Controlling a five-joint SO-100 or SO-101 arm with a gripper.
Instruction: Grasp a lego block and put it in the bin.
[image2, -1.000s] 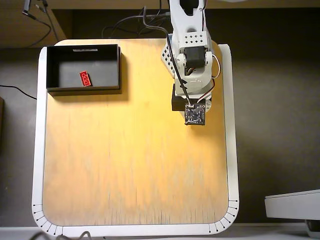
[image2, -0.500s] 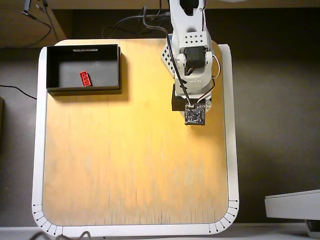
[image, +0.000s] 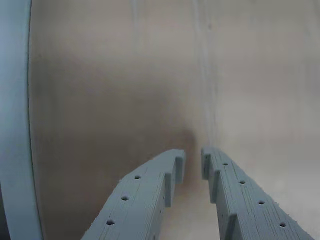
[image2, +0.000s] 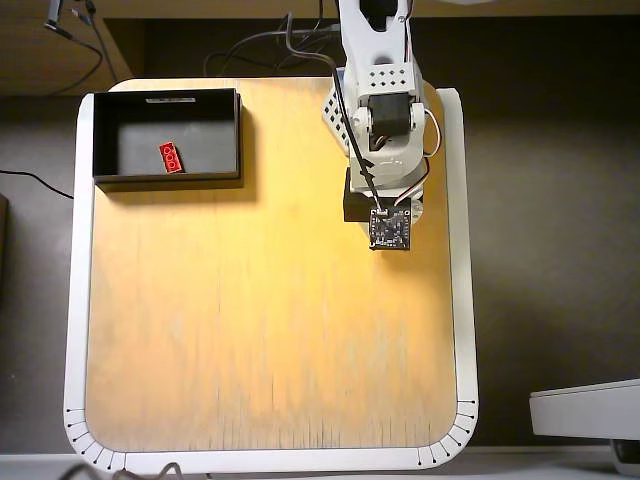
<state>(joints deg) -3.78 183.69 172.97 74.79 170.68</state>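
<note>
The red lego block lies inside the black bin at the table's top left in the overhead view, near the bin's lower wall. The arm is folded back at the top right, well away from the bin, and its wrist board hides the gripper from above. In the wrist view my gripper has its two grey fingers almost together with nothing between them, over bare wood. Neither the block nor the bin shows in the wrist view.
The wooden tabletop has a white raised border. Cables run behind the arm's base at the top edge. A white device sits off the table at the bottom right.
</note>
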